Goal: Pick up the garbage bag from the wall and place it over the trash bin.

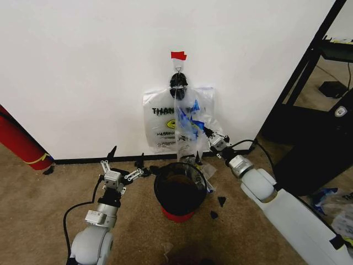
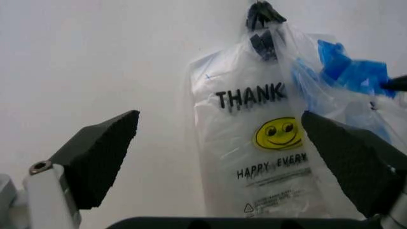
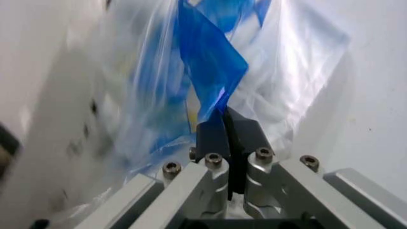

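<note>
**Right gripper pinching the bag at the wall, left gripper open beside the bin**

In the head view I see the garbage bag hanging against the wall from a small metal hook under a bit of red tape, in front of a second smiley bag with black knotted handles. My right gripper reaches in from the right and sits on the blue part of the garbage bag, low on its right side. The trash bin stands on the carpet just below the bags, close to the black baseboard. My left gripper hovers left of the bin, near the baseboard, fingers spread and empty. A red cylinder leans at the far left.

In the left wrist view, the left gripper's two dark pads stand wide apart with nothing between them. Beyond them the "THANK" lettering and the yellow smiley hang flat on the wall, with blue plastic to one side.

In the right wrist view, the right gripper's fingertips are pressed together on a fold of blue film from the garbage bag, with see-through plastic bunched around them.
</note>
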Robot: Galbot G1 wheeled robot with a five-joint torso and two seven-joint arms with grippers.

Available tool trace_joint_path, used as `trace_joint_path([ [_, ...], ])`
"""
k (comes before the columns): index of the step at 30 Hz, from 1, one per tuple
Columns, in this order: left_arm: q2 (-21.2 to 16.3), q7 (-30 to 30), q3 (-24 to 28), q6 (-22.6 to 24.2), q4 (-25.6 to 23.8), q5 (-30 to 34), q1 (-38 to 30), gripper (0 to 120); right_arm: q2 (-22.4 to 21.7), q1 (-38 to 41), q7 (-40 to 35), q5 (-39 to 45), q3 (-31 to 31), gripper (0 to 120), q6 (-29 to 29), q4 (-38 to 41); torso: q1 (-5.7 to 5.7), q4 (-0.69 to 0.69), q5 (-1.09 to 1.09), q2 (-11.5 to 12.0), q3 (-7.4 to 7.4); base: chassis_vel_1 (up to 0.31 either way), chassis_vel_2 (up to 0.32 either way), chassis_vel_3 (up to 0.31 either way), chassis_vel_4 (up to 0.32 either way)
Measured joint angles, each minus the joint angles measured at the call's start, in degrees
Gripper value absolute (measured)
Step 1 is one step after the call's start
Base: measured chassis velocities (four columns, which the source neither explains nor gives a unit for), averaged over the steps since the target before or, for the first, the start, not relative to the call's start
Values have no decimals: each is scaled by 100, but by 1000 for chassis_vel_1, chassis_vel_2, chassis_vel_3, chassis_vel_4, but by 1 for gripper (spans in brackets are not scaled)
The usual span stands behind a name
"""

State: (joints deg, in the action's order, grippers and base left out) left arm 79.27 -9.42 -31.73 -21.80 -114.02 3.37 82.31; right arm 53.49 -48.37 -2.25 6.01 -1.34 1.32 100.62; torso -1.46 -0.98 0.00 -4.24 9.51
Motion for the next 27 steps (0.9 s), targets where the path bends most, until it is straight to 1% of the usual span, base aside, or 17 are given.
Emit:
trace_joint_path([
  [1,-94,20,8,0,31,63,-82,100,16,-9,-42,436,0,0,240,28,0,0,-1,0,0,0,0,0,0],
  [2,-148,45,15,0,45,110,-136,100,32,-16,-54,693,-3,0,356,62,0,1,-1,0,0,0,0,0,0],
  [4,-189,60,22,1,52,146,-179,100,40,-21,-55,827,-4,0,413,81,0,1,-1,0,0,0,0,0,0],
  [6,-390,109,89,35,54,440,-400,100,98,-48,-50,1674,-12,0,776,197,0,0,-2,0,0,0,0,0,0],
  [8,-641,112,280,137,-57,873,-670,100,190,-110,61,2479,-17,0,1142,270,0,2,-1,1,0,0,0,0,0],
  [9,-641,112,280,137,-57,873,-670,100,190,-110,61,2479,-17,0,1142,270,0,2,-1,1,0,0,0,0,0],
  [11,-842,-5,574,194,-166,1158,-947,100,299,-218,303,3080,-35,0,1420,273,0,-1,-1,1,0,0,0,0,0],
  [14,-1054,-312,957,158,-182,1319,-1365,100,463,-344,754,3584,-6,0,1715,115,0,0,-1,1,0,0,0,0,0],
  [15,-1125,-384,1102,146,-137,1330,-1537,100,527,-400,911,3708,4,0,1798,51,0,1,1,1,0,0,0,0,0],
  [16,-1125,-384,1102,146,-137,1330,-1537,100,527,-400,911,3708,4,0,1798,51,0,1,1,1,0,0,0,0,0],
  [18,-1295,-443,1463,170,43,1330,-1954,100,653,-521,1120,3896,-1,0,1960,-53,0,-1,-2,1,0,0,0,0,0],
  [19,-1382,-443,1663,209,135,1312,-2135,100,727,-577,1189,3992,-17,0,2016,-81,0,-2,0,1,1,0,0,0,0],
  [20,-1399,-443,1705,217,154,1306,-2169,100,750,-594,1209,4023,-24,0,2029,-87,0,-2,1,1,1,0,0,0,0],
  [21,-1525,-436,2041,296,312,1215,-2426,100,851,-676,1283,4176,-68,0,2071,-105,0,-1,0,1,1,0,0,0,0],
  [23,-1631,-368,2385,400,475,1052,-2669,100,964,-744,1320,4315,-117,0,2106,-122,0,-1,-1,1,0,0,0,0,0],
  [24,-1631,-368,2385,400,475,1052,-2669,100,964,-744,1320,4315,-117,0,2106,-122,0,-1,-1,1,0,0,0,0,0],
  [27,-1744,-110,2808,646,749,695,-2993,100,1128,-811,1412,4384,-208,0,2180,-166,0,0,0,1,1,0,0,0,0],
])
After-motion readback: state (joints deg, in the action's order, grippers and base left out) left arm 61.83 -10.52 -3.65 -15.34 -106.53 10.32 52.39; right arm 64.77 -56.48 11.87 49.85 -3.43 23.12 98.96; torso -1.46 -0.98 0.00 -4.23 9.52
